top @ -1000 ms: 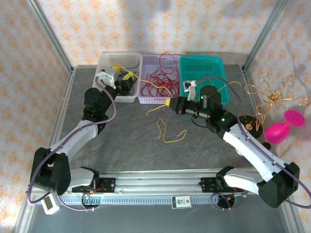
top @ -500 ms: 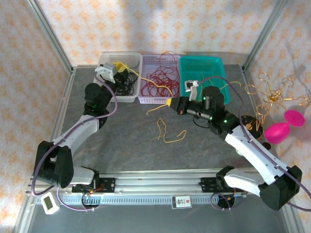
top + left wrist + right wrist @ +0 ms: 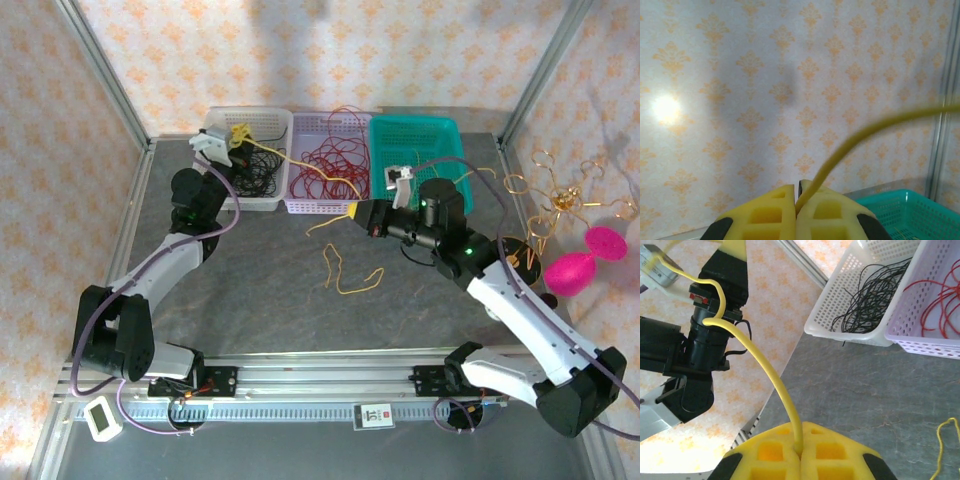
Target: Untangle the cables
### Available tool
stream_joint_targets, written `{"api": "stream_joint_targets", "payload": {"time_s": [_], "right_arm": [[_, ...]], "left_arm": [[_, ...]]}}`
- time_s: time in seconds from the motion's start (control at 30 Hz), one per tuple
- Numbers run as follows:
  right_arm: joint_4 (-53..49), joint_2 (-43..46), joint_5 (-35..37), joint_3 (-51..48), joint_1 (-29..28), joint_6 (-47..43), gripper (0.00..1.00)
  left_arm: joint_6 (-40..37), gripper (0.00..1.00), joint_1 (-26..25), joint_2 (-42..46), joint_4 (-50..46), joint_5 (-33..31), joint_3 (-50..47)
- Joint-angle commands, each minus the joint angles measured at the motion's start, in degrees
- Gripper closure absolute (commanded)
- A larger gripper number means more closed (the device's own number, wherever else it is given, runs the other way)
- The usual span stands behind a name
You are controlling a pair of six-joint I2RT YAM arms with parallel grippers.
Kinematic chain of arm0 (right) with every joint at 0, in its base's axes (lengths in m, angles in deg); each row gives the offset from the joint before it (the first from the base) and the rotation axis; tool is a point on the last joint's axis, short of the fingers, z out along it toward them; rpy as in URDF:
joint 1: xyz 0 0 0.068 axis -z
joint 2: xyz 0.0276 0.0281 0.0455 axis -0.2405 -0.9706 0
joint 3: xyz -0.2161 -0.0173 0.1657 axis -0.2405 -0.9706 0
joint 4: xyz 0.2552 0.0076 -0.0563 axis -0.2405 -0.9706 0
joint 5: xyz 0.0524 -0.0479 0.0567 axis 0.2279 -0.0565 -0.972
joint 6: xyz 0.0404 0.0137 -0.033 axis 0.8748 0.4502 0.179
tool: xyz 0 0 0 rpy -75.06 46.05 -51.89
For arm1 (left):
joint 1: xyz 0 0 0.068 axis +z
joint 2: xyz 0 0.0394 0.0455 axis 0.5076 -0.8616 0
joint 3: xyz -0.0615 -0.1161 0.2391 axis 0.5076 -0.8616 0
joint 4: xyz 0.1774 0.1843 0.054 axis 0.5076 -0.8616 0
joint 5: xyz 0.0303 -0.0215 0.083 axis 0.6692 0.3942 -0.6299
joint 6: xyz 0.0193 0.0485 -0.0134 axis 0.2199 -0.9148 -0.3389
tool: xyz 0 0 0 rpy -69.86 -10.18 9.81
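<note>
1. Two pincers share one yellow cable (image 3: 782, 392). My left pincer (image 3: 238, 132) is pressed shut on one end, raised above the back corner of the white basket (image 3: 262, 203).
2. My right pincer (image 3: 356, 212) is clamped on the same cable further along, just in front of the lilac basket (image 3: 315, 206). In the right wrist view the cable rises from between my closed fingertips.
3. Between the two grips the cable runs in a shallow curve, in the air, across the white and lilac baskets. From above it seems to pass close over the red cables (image 3: 330, 165); I cannot tell whether it touches them. A short tail hangs below my right pincer toward the tabletop (image 3: 260, 340).
4. Done so far, as I judge it: the black cables (image 3: 258, 172) lie coiled in the white basket and the red ones in the lilac basket, each colour apart.
5. Left to do: the yellow cable I hold needs a home, perhaps the teal basket (image 3: 440, 130).
6. Another loose yellow cable (image 3: 338, 280) lies in a crooked line on the tabletop, near my right arm, untouched. I would say the job is well past halfway.
</note>
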Motion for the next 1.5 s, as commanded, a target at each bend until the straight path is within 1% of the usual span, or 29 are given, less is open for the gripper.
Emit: {"api": "stream_joint_targets", "payload": {"time_s": [0.0,0.07,0.13,0.17,0.23,0.33,0.5,0.57,0.67,0.77,0.93,1.03,1.13,1.2,1.27,1.47], "right_arm": [[-6.3,1.6,9.9,6.9,0.5,-4.9,1.00],[-8.4,1.6,15.3,9.4,0.4,-7.5,1.00],[-8.4,1.5,19.3,11.1,0.4,-9.3,1.00],[-7.6,1.4,20.4,11.9,0.4,-10.2,1.00],[-5.1,1.0,21.3,12.4,0.4,-11.7,1.00],[-1.0,-0.4,22.0,12.4,0.4,-12.8,1.00],[4.8,-3.2,20.1,12.1,0.4,-12.9,1.00],[6.1,-4.0,19.5,12.0,0.4,-13.3,1.00],[8.3,-3.9,19.3,9.8,0.3,-14.4,1.00],[12.5,-2.5,20.6,5.2,0.4,-15.2,1.00],[22.3,-0.9,23.9,-1.2,0.3,-15.4,1.00],[26.5,-1.4,24.9,-1.1,0.3,-14.4,1.00],[26.4,-3.2,24.6,2.8,0.4,-13.8,1.00],[26.1,-4.2,25.1,4.6,0.3,-13.7,1.00],[27.3,-4.5,25.4,4.8,0.4,-13.6,1.00],[32.9,-4.2,23.9,0.6,0.3,-11.6,1.00]], "left_arm": [[1.0,1.00,1.4,0.7,3.1,1.1,-1.6],[1.1,1.00,1.6,1.2,2.3,2.8,-2.1],[2.3,1.00,1.6,2.1,0.3,7.2,-2.4],[3.7,1.00,1.5,2.9,-0.3,10.1,-2.8],[8.2,1.00,1.1,4.5,1.4,14.9,-5.5],[12.3,1.00,-1.2,8.0,3.7,17.8,-10.8],[9.4,1.00,-7.1,13.8,-6.1,17.5,-14.0],[9.5,1.00,-8.4,15.6,-9.3,17.6,-14.6],[12.8,1.00,-9.3,18.2,-9.7,18.7,-16.0],[16.9,1.00,-10.3,20.5,-8.5,20.7,-17.2],[21.3,1.00,-14.0,22.5,-9.5,23.2,-17.6],[21.9,1.00,-15.8,23.0,-12.2,22.4,-17.7],[21.1,1.00,-16.1,23.6,-16.9,18.1,-17.8],[21.8,1.00,-16.2,24.0,-16.6,18.0,-18.2],[24.0,1.00,-17.1,24.1,-14.3,18.9,-18.7],[29.5,1.00,-21.9,24.4,-8.6,19.4,-18.7]]}}
